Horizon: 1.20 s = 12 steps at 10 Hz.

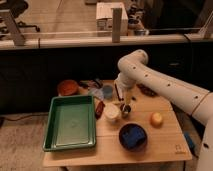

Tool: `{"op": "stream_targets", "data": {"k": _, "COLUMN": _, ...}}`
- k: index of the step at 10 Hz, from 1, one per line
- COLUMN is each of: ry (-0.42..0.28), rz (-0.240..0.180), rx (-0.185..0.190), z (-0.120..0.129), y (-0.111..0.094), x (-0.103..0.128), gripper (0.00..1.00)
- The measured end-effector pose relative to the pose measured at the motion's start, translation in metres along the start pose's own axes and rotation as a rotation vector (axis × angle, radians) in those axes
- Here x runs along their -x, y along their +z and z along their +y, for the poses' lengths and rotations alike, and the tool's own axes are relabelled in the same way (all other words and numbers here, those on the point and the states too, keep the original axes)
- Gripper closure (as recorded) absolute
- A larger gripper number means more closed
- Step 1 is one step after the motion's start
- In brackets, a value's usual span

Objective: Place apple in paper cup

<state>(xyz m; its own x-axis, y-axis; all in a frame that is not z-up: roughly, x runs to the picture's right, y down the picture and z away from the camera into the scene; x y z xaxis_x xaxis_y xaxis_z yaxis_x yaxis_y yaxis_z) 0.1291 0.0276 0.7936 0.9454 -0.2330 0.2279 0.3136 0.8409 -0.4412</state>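
Green tray (pixel 52 131): on the left half of the worktop (pixel 167 147), long side running front to back.
Brown bowl (pixel 67 87): just behind the tray's far edge, at the back left of the worktop.
Light blue cup (pixel 107 92): upright at the back, right of the brown bowl.
Paper cup (pixel 111 113): white, upright, mouth up, just beside the tray's right rim, near the middle of the worktop.
End effector (pixel 125 108): pointing down from the white arm (pixel 150 80), low over the worktop, just right of the paper cup; how far open, and whether anything is held, cannot tell.
Dark blue bowl (pixel 133 137): toward the front, right of centre, in front of the end effector.
Apple (pixel 157 119): yellow-orange, resting on bare worktop to the right of the end effector and apart from it, a gap of wood between; right of and slightly behind the dark blue bowl; outside the paper cup, with the end effector standing between the two.
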Motion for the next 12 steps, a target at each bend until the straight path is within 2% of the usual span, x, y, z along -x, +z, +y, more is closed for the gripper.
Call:
{"op": "stream_targets", "data": {"k": 1, "ry": 0.014, "rz": 0.000, "rx": 0.005, "z": 0.009, "y": 0.002, "x": -0.013, "gripper": 0.20}}
{"op": "stream_targets", "data": {"k": 7, "ry": 0.067, "rz": 0.003, "rx": 0.036, "z": 0.031, "y": 0.017, "x": -0.057, "gripper": 0.20}}
{"op": "stream_targets", "data": {"k": 9, "ry": 0.110, "rz": 0.005, "rx": 0.059, "z": 0.042, "y": 0.027, "x": -0.083, "gripper": 0.20}}
{"op": "stream_targets", "data": {"k": 12, "ry": 0.140, "rz": -0.002, "rx": 0.087, "z": 0.050, "y": 0.045, "x": -0.095, "gripper": 0.20}}
